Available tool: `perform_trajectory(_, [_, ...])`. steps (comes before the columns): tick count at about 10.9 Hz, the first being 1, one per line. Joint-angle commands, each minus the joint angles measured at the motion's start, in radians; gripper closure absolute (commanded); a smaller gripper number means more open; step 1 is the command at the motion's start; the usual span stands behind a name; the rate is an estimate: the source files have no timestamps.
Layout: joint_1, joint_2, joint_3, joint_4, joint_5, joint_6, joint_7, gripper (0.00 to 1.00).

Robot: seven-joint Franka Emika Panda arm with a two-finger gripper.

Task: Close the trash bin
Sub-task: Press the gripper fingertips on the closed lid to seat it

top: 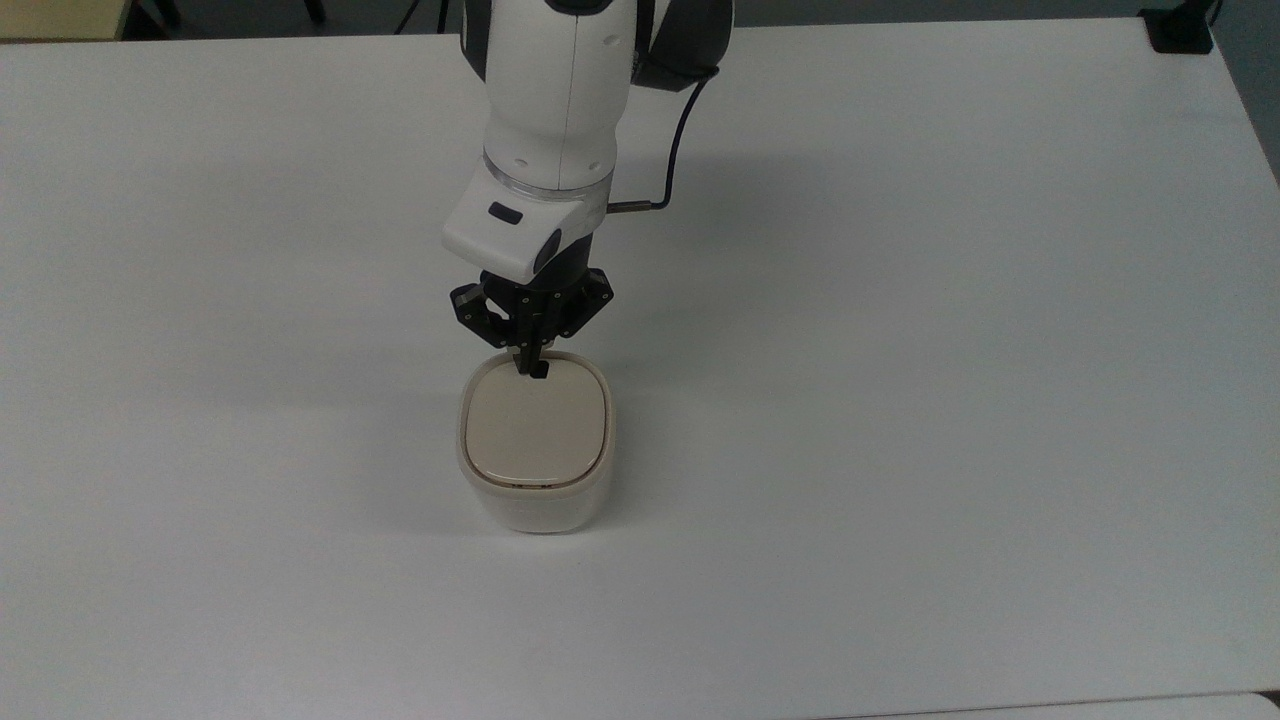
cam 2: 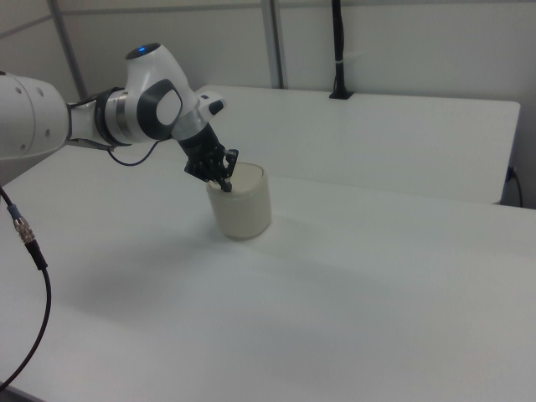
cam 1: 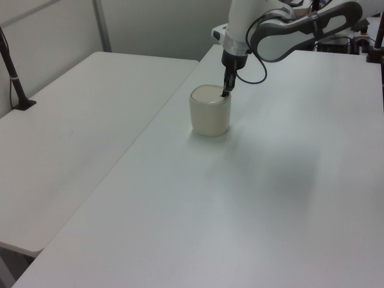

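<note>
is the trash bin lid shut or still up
Shut. In the top view the beige lid lies flat inside the rim of the trash bin, with the tool at its far edge.

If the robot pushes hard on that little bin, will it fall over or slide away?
Probably not fall: the trash bin looks squat, with a wide base flat on the table. It looks like light plastic, so a sideways shove might slide it on the smooth top. The tool presses down near the lid's edge, which likely just holds it steady.

No readable text, label or number anywhere — the scene carries no legible writing.
</note>
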Motion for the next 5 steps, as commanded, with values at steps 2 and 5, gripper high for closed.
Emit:
perform_trajectory(2, [0.009, 0.082, 0.014, -0.046, 0.015, 0.016, 0.003, 0.97])
perform_trajectory(5, [0.003, 0.070, 0.020, -0.040, 0.023, 0.011, 0.043, 0.97])
